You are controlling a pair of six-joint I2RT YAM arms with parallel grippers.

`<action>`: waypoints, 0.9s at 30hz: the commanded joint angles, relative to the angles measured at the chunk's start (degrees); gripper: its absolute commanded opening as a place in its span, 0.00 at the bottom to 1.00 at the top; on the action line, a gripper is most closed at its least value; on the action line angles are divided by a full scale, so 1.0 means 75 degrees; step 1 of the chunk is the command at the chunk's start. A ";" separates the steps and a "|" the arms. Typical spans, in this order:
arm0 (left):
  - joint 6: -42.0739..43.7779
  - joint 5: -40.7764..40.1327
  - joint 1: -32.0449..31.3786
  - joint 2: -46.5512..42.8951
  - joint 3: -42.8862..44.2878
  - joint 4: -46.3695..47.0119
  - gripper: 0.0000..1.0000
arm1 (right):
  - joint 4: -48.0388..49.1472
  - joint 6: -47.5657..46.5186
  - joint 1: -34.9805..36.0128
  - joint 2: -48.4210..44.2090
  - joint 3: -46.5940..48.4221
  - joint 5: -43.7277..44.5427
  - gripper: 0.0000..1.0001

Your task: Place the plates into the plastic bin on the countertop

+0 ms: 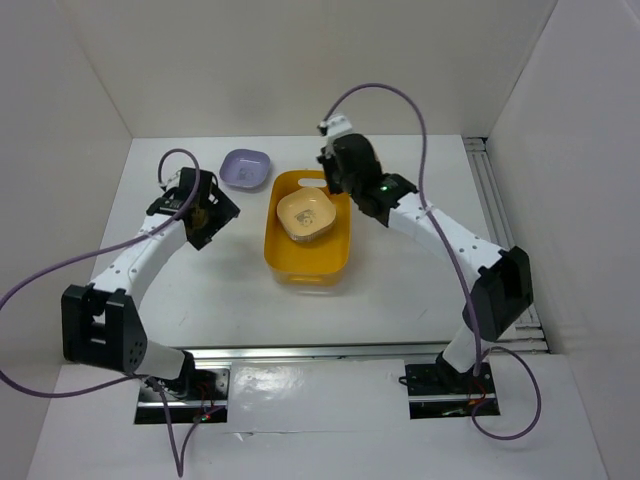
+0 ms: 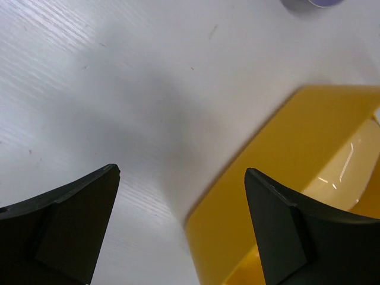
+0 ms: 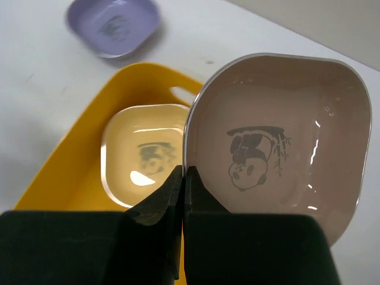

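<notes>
My right gripper (image 3: 183, 178) has its jaws pinched together on the rim of the brown plate (image 3: 279, 136), the one with a panda print, and holds it in the air over the bin (image 3: 65, 172). I judge the plate light and stiff but glossy, so slippery. An edge pinch like this could let it swing or slide out, and a firm bite on the raised rim looks like the best hold. The plate looks like hard plastic, so I would expect it to clatter rather than break if dropped, though I cannot be sure. Beneath it, the cream plate (image 3: 145, 157) already lies flat inside the bin toward its 12 o'clock end, by the handle slot. The 6 o'clock end shows bare yellow floor, so the brown plate either nests on the cream one or goes beside it. At the bin's 9 o'clock, my left gripper (image 2: 181, 171) hangs close to the bin wall with jaws wide apart and nothing between them. It is not in the way. Farther out, at 11 o'clock from the bin, the lavender plate (image 3: 113, 27) sits alone on the countertop (image 3: 35, 89), near the bin's corner.
</notes>
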 commanded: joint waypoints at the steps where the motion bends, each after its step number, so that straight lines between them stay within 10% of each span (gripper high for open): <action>1: 0.0292 0.0721 0.0613 0.0484 0.0196 0.0539 1.00 | 0.0032 -0.0976 0.0667 0.0426 0.0633 -0.0395 0.00; 10: 0.0362 0.1108 0.0908 0.1082 -0.0179 0.1032 1.00 | -0.0415 -0.1152 0.1360 0.2009 0.1586 0.0202 0.00; 14: 0.0362 0.1108 0.0979 0.1153 -0.0179 0.1032 1.00 | -0.0415 -0.1152 0.1442 0.2325 0.1819 0.0203 0.32; 15: 0.0362 0.1108 0.1048 0.1153 -0.0179 0.1102 1.00 | -0.0345 -0.1152 0.1511 0.2326 0.1820 0.0098 0.56; 20: 0.0362 0.1108 0.1294 0.1563 -0.0039 0.1336 1.00 | -0.0098 -0.1222 0.1745 0.2069 0.2135 -0.0148 0.90; 27: 0.0362 0.1611 0.1657 0.2663 0.0324 0.2599 1.00 | 0.0627 -0.1141 0.2250 0.0221 0.1145 0.0061 1.00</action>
